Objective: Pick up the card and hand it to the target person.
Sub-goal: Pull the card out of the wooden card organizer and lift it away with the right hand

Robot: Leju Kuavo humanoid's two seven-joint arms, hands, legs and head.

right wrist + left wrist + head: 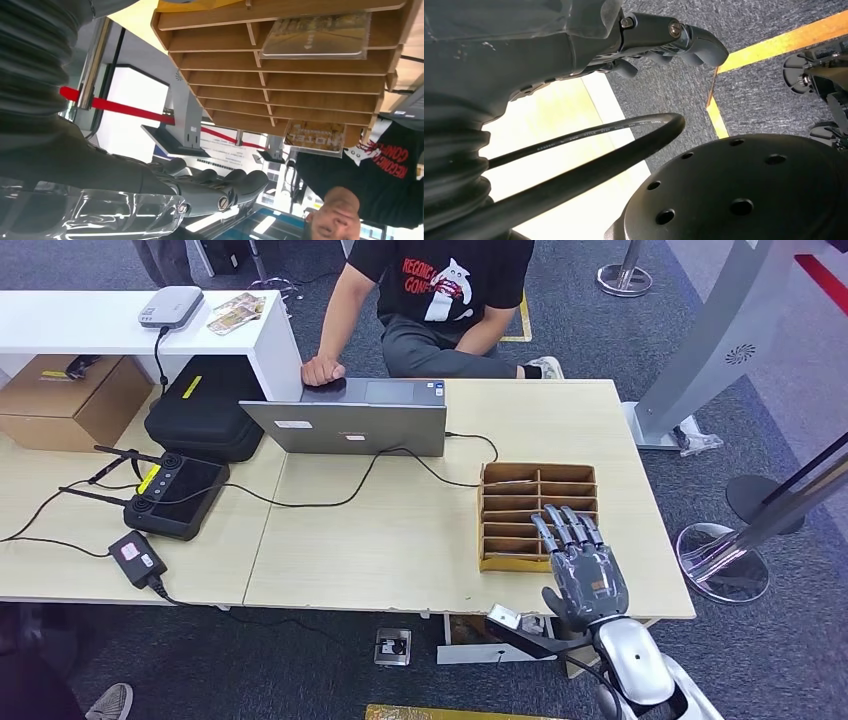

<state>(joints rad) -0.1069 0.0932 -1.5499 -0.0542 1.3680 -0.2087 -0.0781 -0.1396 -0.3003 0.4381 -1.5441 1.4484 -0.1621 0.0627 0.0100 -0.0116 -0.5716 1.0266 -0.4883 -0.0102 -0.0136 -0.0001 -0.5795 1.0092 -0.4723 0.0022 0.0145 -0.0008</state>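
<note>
- Right hand (583, 562) raised at the near edge of the table (400, 540), fingers straight and side by side, palm empty, fingertips over the near rows of the wooden card rack (538, 515).
- Same right hand (200, 192) seen from the right wrist camera: fingers extended, nothing between them, apart from the rack (280, 75).
- Two cards visible in the rack from the right wrist camera: one clear-sleeved card (316, 36) in a slot at one end, a second card (315, 136) marked "HOTEL" in a slot at the other end. Neither touched by the hand.
- Left hand (664, 42) hanging low over grey carpet (764, 90) with a yellow floor line (784, 40); fingers extended, nothing visible in them. Black cable (589, 135) looped just beside it.
- Person (440, 300) in a black printed T-shirt seated at the far side of the table, one hand resting on the open laptop (350, 418).
- Black controller with antennas (175, 495) and black case (205, 405) on the left portion of the table, well apart from the rack.
</note>
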